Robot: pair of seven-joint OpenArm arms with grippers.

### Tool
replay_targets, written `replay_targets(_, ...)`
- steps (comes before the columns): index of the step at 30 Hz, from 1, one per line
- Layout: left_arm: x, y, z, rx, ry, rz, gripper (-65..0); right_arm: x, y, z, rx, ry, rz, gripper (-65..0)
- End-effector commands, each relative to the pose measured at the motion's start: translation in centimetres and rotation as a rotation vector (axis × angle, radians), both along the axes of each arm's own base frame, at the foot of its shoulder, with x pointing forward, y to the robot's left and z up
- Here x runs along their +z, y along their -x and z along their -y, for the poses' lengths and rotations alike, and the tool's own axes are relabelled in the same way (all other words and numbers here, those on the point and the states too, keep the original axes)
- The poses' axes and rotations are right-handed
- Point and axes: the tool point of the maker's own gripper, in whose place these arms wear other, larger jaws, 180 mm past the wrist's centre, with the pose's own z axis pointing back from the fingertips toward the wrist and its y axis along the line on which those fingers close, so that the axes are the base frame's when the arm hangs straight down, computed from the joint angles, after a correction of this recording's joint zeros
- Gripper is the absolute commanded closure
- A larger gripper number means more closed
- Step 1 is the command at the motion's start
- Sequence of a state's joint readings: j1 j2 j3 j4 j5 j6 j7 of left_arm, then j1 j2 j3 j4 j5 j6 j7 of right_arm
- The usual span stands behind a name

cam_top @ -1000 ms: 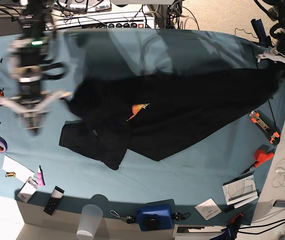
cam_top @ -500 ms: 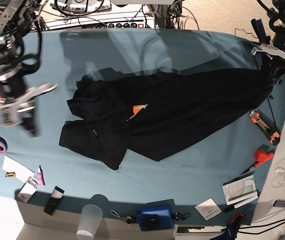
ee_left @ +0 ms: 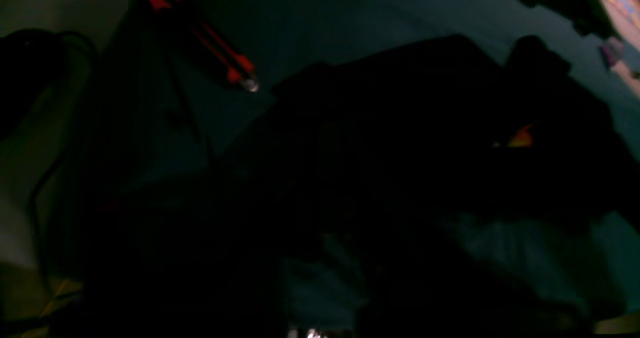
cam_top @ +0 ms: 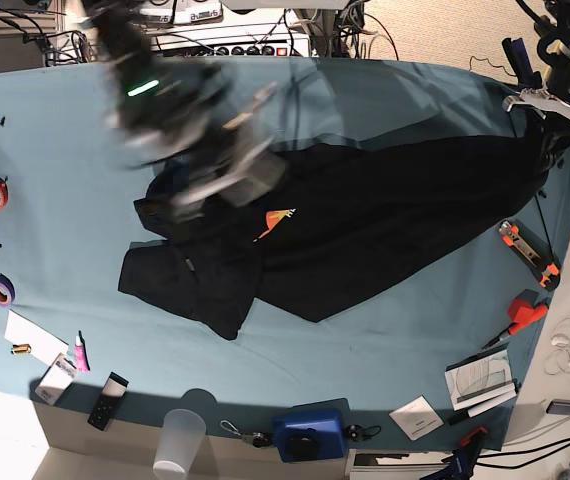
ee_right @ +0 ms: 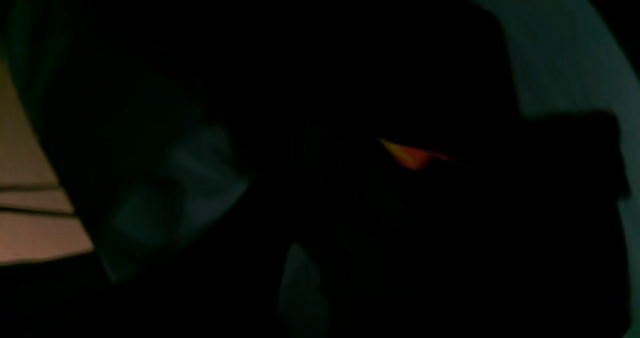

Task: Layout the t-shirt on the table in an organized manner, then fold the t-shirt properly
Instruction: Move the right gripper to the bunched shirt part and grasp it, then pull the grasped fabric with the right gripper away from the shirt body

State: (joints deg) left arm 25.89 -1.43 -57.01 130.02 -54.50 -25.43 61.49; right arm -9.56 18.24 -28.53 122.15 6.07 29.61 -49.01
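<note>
base view: the t-shirt (cam_top: 365, 225), black, lies crumpled and drawn out in a long band across the middle of the desk (cam_top: 55, 150), one end bunched toward the left half, the other pulled to the far right corner. a sliver of its orange print (cam_top: 278, 220) shows near the bunched end. the left arm's fingers (cam_top: 548, 112) are closed on the t-shirt's end at that far right corner, where the cloth rises to them. the right arm's fingers (cam_top: 235, 175) are closed and appear to hold nothing (motion blur hides the detail); they hover over the bunched end.

step in hand, as judged: laying out, not yet folding. the next move calls for the right arm to open, take a free edge of the bunched end, and draw it toward the desk's left edge so the cloth spreads flat.
</note>
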Motion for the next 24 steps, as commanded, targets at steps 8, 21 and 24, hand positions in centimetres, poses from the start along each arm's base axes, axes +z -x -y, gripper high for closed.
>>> replay_targets(8, -1.3, 0.7, -1.5, 0.059, -0.087, -0.066, 0.0, 0.3, -1.4, 0.6, -0.026, 0.222, 0.218, -7.6)
replay_targets(21, -1.4, 0.8, -1.7, 0.065, -0.099, -0.077, 0.0, 1.5, -5.5, 9.7, -0.465, 0.327, 0.228, -21.9)
replay_targets(24, -1.4, 0.8, -1.7, 0.065, -0.099, -0.076, 0.0, 1.8, -6.2, 11.9, -0.551, 0.264, 0.173, -21.9)
